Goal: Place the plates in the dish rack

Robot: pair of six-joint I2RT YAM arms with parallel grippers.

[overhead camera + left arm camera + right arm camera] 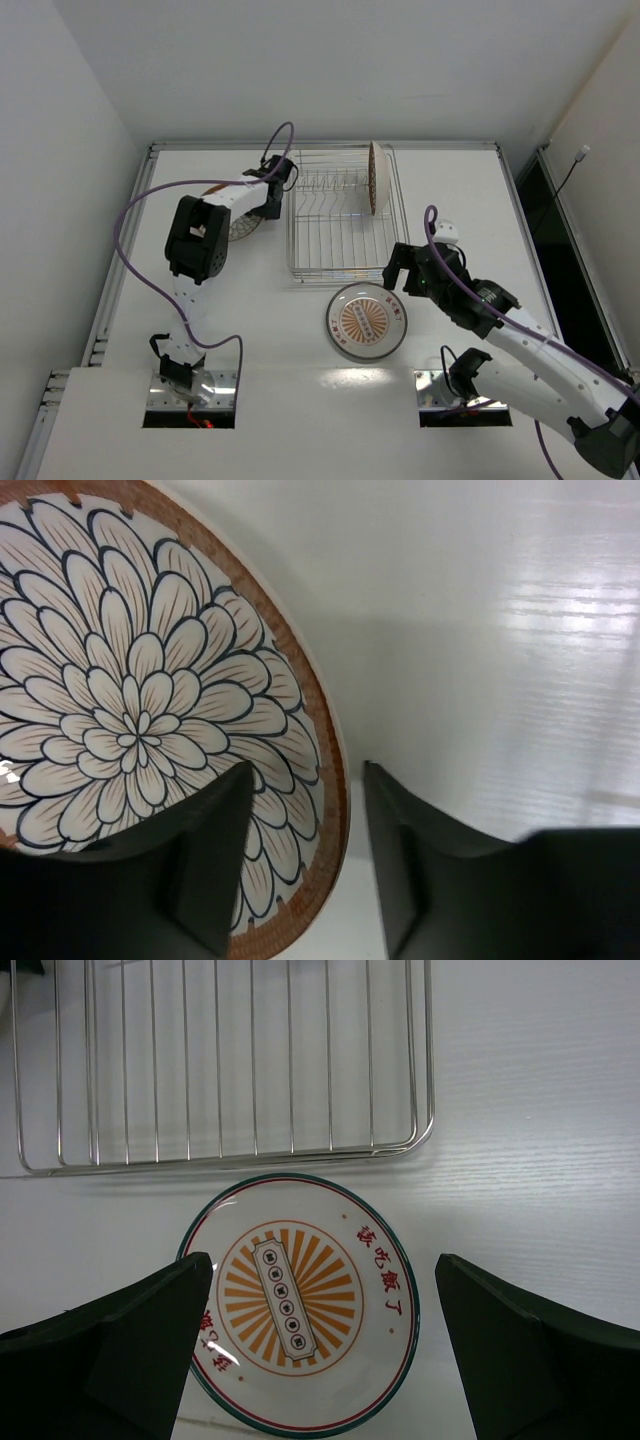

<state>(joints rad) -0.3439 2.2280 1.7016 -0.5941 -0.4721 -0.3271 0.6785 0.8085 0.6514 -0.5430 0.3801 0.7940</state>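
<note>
The silver wire dish rack point(340, 215) stands at the table's back centre. One small plate point(377, 178) stands upright on edge at the rack's right end. The larger sunburst plate point(366, 320) lies flat just in front of the rack. My right gripper point(405, 268) hovers over it, wide open; in the right wrist view the plate point(300, 1305) lies between the spread fingers point(150, 1330), with the rack's front edge point(230, 1155) beyond. My left gripper point(270, 188) is left of the rack at another small plate point(243, 228), largely hidden by the arm. In the left wrist view its open jaws straddle the rim of this flower-patterned plate point(140, 710).
The table is white with a raised metal border point(130, 230) on the left and back. A dark gap point(545, 220) runs along the right side. Purple cables point(130, 250) loop off both arms. The arm bases sit in cut-outs at the near edge.
</note>
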